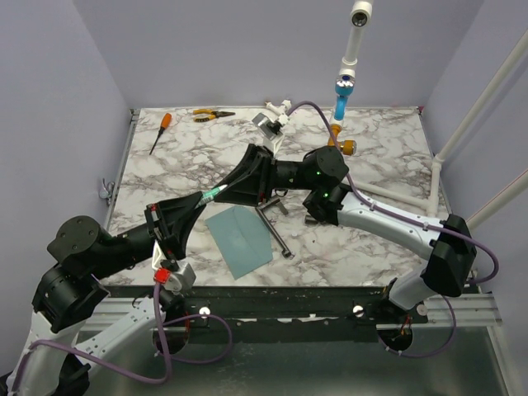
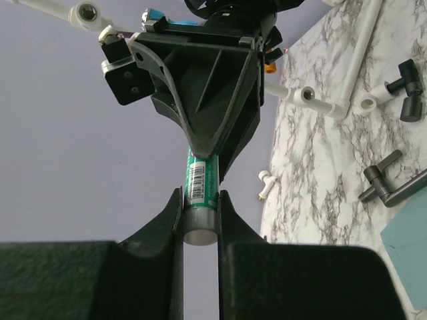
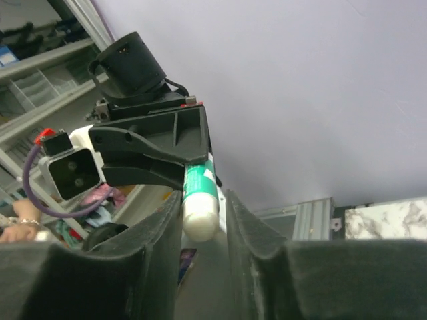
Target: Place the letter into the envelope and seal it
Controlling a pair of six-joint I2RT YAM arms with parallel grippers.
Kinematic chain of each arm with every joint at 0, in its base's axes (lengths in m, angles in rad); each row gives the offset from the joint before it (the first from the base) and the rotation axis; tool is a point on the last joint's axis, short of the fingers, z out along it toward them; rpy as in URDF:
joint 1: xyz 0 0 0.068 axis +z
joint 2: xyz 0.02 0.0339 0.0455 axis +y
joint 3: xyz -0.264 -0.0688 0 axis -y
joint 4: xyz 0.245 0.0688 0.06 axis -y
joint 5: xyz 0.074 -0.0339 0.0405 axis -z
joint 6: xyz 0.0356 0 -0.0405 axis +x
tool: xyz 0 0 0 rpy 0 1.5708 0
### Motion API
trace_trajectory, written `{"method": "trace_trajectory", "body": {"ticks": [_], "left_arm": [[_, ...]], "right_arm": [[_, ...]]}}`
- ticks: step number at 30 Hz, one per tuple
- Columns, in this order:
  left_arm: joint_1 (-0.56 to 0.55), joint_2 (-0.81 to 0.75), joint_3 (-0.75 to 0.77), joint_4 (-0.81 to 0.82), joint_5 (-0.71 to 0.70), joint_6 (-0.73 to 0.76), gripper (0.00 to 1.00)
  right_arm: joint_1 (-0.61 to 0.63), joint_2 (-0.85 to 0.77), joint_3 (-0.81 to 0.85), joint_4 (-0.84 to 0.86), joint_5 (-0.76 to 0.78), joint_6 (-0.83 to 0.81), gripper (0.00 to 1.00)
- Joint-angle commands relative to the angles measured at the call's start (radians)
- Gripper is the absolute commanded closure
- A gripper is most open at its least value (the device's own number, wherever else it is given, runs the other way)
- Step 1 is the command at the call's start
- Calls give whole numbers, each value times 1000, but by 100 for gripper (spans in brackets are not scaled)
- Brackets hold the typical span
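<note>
A green-labelled glue stick (image 1: 211, 195) is held in the air between my two grippers, above the table's left middle. My left gripper (image 1: 199, 200) is shut on its grey end (image 2: 199, 223). My right gripper (image 1: 224, 191) straddles its white end (image 3: 200, 217); one finger touches it and a gap shows at the other finger (image 3: 243, 220). The teal envelope (image 1: 239, 235) lies flat on the marble table below them, near the front edge; its corner shows in the left wrist view (image 2: 407, 247). The tan letter is out of view.
A black T-shaped tool (image 1: 275, 224) lies beside the envelope on its right. An orange-handled screwdriver (image 1: 159, 132) and yellow pliers (image 1: 212, 115) lie at the back left. White pipe fittings (image 1: 276, 115) and a white pipe frame (image 1: 396, 194) stand at the back and right.
</note>
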State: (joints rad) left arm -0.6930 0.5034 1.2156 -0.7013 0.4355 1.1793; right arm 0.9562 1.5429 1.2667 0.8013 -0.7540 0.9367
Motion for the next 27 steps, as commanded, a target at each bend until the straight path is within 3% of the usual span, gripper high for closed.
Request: {"method": "trace_trajectory", "body": {"ticks": [1, 4, 9, 14, 19, 22, 27], "left_arm": [[3, 34, 51, -14, -63, -110, 100], [3, 61, 91, -68, -113, -202, 100], [4, 126, 171, -304, -116, -383, 100], [8, 205, 215, -478, -82, -509, 100], [22, 309, 264, -551, -84, -654, 100], [34, 373, 288, -582, -60, -734, 100], [90, 492, 288, -615, -68, -831, 100]], "right_arm": [[10, -33, 27, -170, 2, -140, 55], [10, -81, 30, -330, 68, -300, 36], [11, -188, 12, -559, 233, -527, 20], [10, -257, 9, -786, 397, -736, 17], [11, -279, -17, -864, 356, -857, 22], [10, -275, -35, -852, 340, -852, 22], [10, -227, -17, -959, 535, -737, 21]]}}
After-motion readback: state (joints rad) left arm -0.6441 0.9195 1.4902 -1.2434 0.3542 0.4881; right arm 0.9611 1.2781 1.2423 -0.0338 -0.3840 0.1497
